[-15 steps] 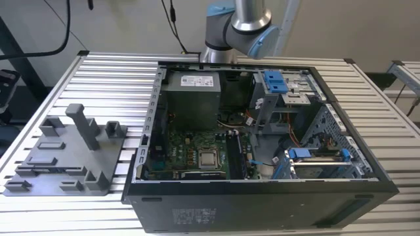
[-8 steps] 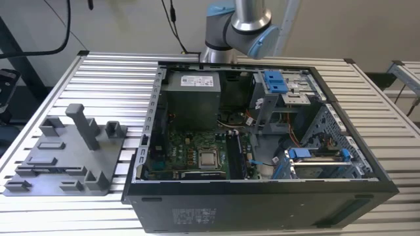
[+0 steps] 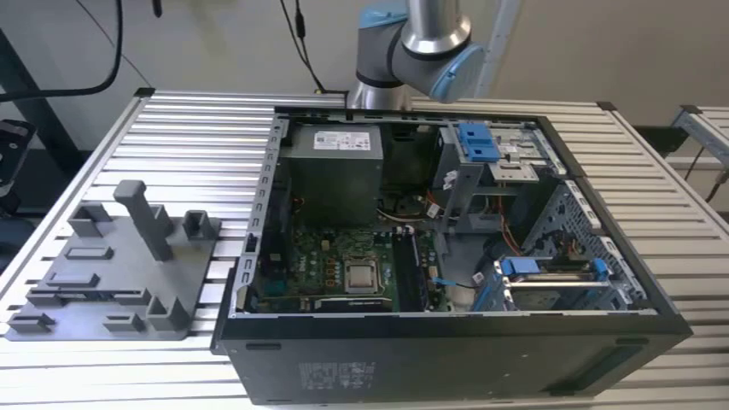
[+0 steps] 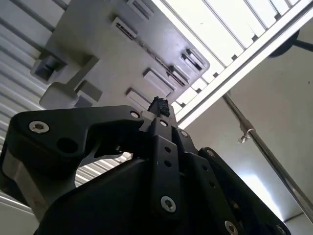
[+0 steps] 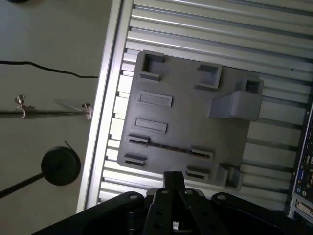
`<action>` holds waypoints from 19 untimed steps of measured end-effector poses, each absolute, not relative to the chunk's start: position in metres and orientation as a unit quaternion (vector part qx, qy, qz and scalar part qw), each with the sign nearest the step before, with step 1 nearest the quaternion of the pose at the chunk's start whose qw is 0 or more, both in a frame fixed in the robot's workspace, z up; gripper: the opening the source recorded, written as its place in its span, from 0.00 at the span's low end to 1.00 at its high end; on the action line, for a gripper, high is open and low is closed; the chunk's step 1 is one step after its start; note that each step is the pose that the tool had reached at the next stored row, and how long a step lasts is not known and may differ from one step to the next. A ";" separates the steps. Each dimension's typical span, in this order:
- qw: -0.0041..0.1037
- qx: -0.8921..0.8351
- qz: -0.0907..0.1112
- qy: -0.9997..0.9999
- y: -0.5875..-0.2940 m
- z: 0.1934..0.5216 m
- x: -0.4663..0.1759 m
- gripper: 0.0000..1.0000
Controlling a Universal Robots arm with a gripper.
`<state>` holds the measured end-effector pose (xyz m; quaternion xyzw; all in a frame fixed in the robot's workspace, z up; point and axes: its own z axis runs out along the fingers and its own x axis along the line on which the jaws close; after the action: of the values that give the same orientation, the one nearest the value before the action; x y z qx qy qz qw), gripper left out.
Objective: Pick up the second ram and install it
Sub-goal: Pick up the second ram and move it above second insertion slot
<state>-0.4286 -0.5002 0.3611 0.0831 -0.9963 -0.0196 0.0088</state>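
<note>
One thin dark strip stands on the fixture plate [image 5: 190, 105], seemingly the second ram [image 5: 171, 148] on edge: light, stiff, fragile, best pinched across its flat faces. Gripper [image 5: 173, 177] hangs above the plate, jaws together, empty.

Second ram [image 5: 168, 147] edge-on, slotted across grey plate [image 5: 186, 107].

We see our arm [image 3: 428, 21] in the exterior view as a polished silver tube running into a rounded grey joint housing, which is closed at one end by a pale blue cap [image 3: 460, 73]. In both wrist views our gripper [image 4: 159, 105] [image 5: 173, 179] is matte black throughout. It is built of flat, angular link bars with rounded ends, pinned by bright silver round-headed screws [image 4: 38, 127], and it narrows to a small rough-textured black tip.
</note>
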 end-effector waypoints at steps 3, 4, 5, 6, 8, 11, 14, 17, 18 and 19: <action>0.009 0.083 -0.020 -0.996 -0.500 0.361 -0.429 0.11; 0.009 0.083 -0.020 -0.996 -0.500 0.361 -0.429 0.11; 0.009 0.084 -0.020 -0.996 -0.500 0.361 -0.429 0.11; 0.009 0.084 -0.020 -0.996 -0.500 0.361 -0.429 0.11; 0.009 0.088 -0.020 -0.996 -0.500 0.361 -0.429 0.11; 0.009 0.097 -0.019 -0.995 -0.500 0.361 -0.429 0.11; 0.009 0.109 -0.018 -0.994 -0.500 0.361 -0.429 0.11; 0.010 0.124 -0.017 -0.992 -0.500 0.361 -0.429 0.11; 0.010 0.129 -0.017 -0.991 -0.500 0.361 -0.429 0.11; 0.010 0.135 -0.017 -0.991 -0.500 0.361 -0.429 0.11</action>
<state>-0.4286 -0.4996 0.3611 0.1350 -0.9907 -0.0166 0.0100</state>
